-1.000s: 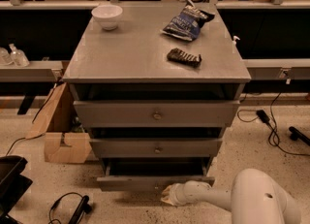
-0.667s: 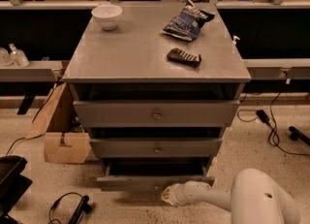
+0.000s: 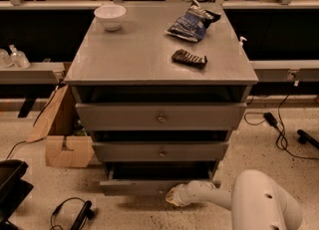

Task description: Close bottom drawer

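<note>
The bottom drawer (image 3: pixel 134 187) is the lowest grey front of the cabinet and stands pulled out a little, a dark gap above it. Its tiny knob sits near the front's middle, next to my hand. My gripper (image 3: pixel 172 195) is at the end of the white arm (image 3: pixel 249 204), which comes in from the lower right, and rests against the drawer front at its right half, low near the floor. The mid-sized drawer (image 3: pixel 160 151) and the widest drawer (image 3: pixel 160 116) sit above it.
On the cabinet top (image 3: pixel 139 55) are a white bowl (image 3: pixel 109 16), a blue chip bag (image 3: pixel 192 23) and a dark snack bar (image 3: pixel 189 58). A cardboard box (image 3: pixel 62 139) stands at the left. Cables lie on the floor at the right (image 3: pixel 279 129) and lower left (image 3: pixel 75 214).
</note>
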You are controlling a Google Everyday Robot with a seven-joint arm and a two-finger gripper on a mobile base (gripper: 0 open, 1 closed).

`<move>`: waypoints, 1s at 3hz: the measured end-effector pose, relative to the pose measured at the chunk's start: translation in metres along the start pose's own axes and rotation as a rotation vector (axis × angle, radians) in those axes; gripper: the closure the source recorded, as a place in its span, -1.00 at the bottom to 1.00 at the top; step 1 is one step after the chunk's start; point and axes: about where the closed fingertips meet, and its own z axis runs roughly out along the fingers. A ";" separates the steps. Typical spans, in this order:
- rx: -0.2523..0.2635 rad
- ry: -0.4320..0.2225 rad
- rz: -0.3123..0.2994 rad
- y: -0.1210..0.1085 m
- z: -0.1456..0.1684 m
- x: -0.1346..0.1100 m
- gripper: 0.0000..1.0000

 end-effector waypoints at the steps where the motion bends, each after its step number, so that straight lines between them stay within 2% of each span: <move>1: 0.000 0.001 -0.001 0.001 0.000 0.000 1.00; 2: 0.018 0.002 -0.023 -0.014 0.000 0.002 1.00; 3: 0.018 0.002 -0.023 -0.014 0.000 0.002 1.00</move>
